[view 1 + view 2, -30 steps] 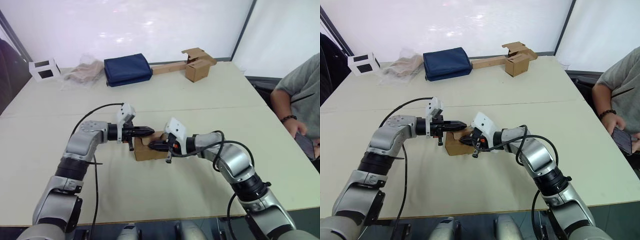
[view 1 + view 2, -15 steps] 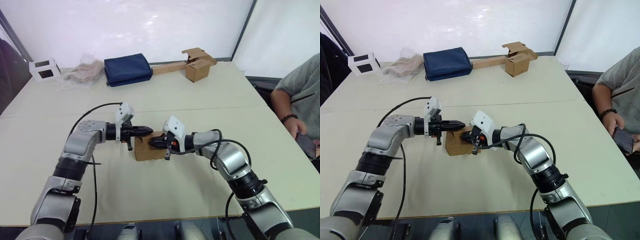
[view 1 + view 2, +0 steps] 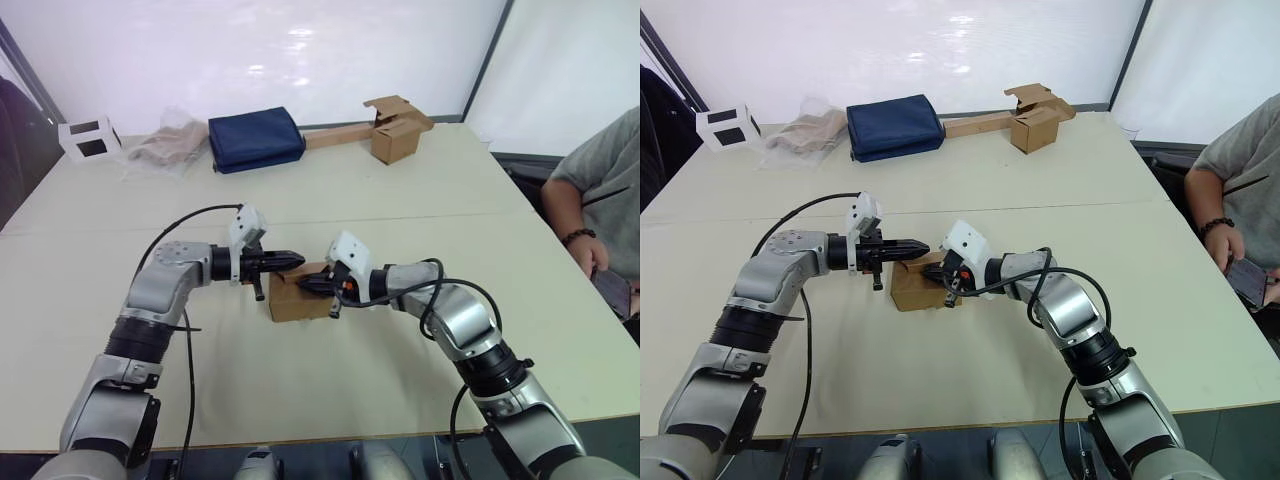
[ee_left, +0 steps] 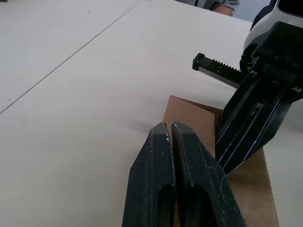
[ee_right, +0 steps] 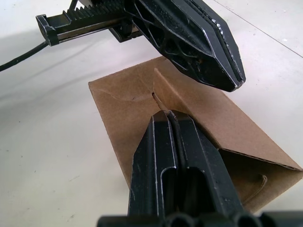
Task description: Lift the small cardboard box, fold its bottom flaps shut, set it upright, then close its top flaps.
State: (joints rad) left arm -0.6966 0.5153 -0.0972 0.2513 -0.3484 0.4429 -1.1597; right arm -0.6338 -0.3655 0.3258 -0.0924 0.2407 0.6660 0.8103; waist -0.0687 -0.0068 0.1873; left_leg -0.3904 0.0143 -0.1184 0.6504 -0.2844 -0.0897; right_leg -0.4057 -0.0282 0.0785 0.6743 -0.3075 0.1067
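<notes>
Small cardboard box (image 3: 298,297) on the table (image 3: 400,200), both grippers at its top.

It sits near the middle of the table between the two arms. The left gripper (image 4: 169,130) comes in from the robot's left with jaws pressed together, empty, its tips over the box's upper edge. The right gripper (image 5: 165,115) comes from the other side, jaws likewise clenched on nothing, tips resting against the top flaps (image 5: 142,97), which lie folded inward. The two grippers nearly meet above the box.

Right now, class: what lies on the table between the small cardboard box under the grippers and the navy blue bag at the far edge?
Nothing: in the left eye view, bare table separates the small cardboard box from the navy blue bag.
</notes>
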